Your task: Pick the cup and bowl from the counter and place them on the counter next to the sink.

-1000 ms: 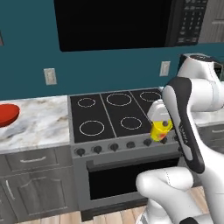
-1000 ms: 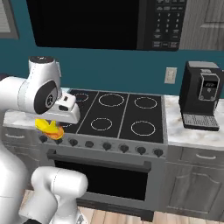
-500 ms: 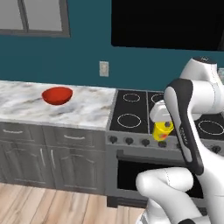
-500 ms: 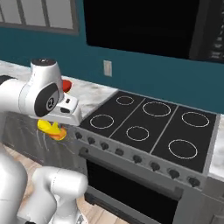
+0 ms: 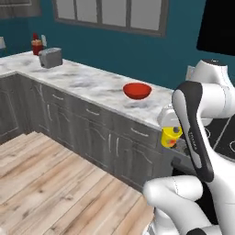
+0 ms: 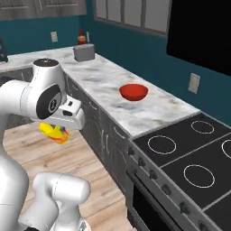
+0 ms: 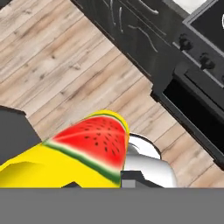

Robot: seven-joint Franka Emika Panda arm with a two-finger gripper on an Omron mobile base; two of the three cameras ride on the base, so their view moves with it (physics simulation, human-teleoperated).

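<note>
Gripper (image 5: 172, 137) clamps small yellow cylindrical cup (image 5: 171, 136), watermelon-printed.

Base drove left (camera shift): toaster (image 5: 50, 57) now in view.

My cup (image 7: 83, 151) is yellow with a red-and-green watermelon print; the bowl (image 5: 137, 90) is plain red on my white-grey veined tabletop (image 5: 92, 85).
</note>
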